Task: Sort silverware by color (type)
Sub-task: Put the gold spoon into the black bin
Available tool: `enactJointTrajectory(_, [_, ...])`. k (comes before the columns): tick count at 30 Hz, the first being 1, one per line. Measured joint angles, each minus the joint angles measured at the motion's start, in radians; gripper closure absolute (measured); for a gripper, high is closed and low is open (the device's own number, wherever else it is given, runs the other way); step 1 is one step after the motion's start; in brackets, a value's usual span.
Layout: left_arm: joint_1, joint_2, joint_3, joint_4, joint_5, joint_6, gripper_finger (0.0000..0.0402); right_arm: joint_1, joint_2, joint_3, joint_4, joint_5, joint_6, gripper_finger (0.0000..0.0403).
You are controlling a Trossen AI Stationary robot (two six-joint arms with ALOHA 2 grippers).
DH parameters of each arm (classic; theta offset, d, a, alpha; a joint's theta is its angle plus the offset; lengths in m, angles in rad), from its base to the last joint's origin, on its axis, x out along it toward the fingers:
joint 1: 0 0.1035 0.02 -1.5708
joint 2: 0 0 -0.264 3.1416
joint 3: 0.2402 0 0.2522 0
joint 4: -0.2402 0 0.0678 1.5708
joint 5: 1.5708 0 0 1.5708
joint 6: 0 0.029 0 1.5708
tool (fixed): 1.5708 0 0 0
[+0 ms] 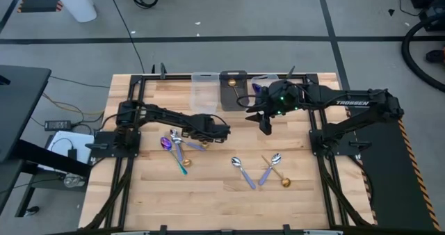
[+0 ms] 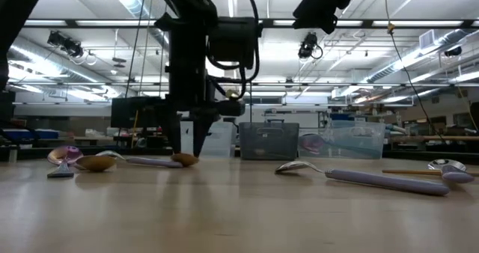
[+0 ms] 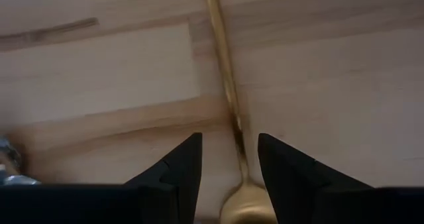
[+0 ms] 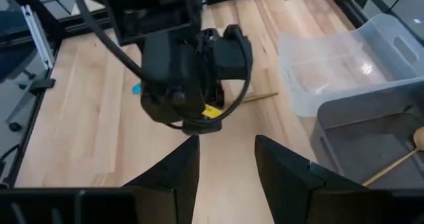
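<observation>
Left gripper [image 1: 224, 131], low over the wooden desk [image 1: 208, 193] left of centre; its jaws stand parted, astride the handle of a gold spoon [image 3: 228, 91] lying flat on the wood. In the left wrist view the bowl of this spoon is cut off by the picture's edge, and from above the arm hides most of it. Whether the fingers [image 3: 182, 168] touch the handle cannot be told.

Right gripper [image 1: 265, 127], raised above the desk in front of the bins, jaws released and holding nothing.

Loose silverware: a cluster beside the left arm, including an iridescent purple spoon [image 1: 167, 144] and a silver spoon [image 1: 178, 139]; their overlapping handles are hard to separate. Nearer the front edge, right of centre, lie a second silver spoon [image 1: 242, 171], a third silver spoon [image 1: 271, 167] and another gold spoon [image 1: 277, 174], the last two crossed.

At the back edge, a clear bin [image 1: 203, 91], a dark bin [image 1: 233, 89] holding a gold-toned utensil [image 4: 397, 159], and a further clear bin [image 4: 344, 58], partly hidden from above by the right arm.
</observation>
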Motion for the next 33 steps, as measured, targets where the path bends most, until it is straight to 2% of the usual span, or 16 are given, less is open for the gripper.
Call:
enactJointTrajectory(6, [-0.004,0.005,0.005,0.009,0.010,-0.004,0.0247,0.028,-0.001,0.000,-0.011,0.000,-0.005,0.0247])
enactJointTrajectory(12, [-0.002,0.040,0.004,0.029,0.082,0.003,0.0250,0.035,-0.001,0.000,-0.010,0.000,-0.030,0.0247])
enactJointTrajectory(17, [0.001,0.072,0.006,0.050,0.152,0.046,0.0291,0.035,-0.001,0.000,-0.001,0.001,-0.057,0.0247])
enactJointTrajectory(23, [0.005,0.077,0.005,0.068,0.163,0.064,0.0381,0.035,-0.001,0.000,0.014,-0.004,-0.083,0.0247])
enactJointTrajectory(33, [0.004,0.034,-0.003,0.083,0.171,0.040,0.0388,0.035,-0.001,0.000,-0.002,-0.041,-0.083,0.0247])
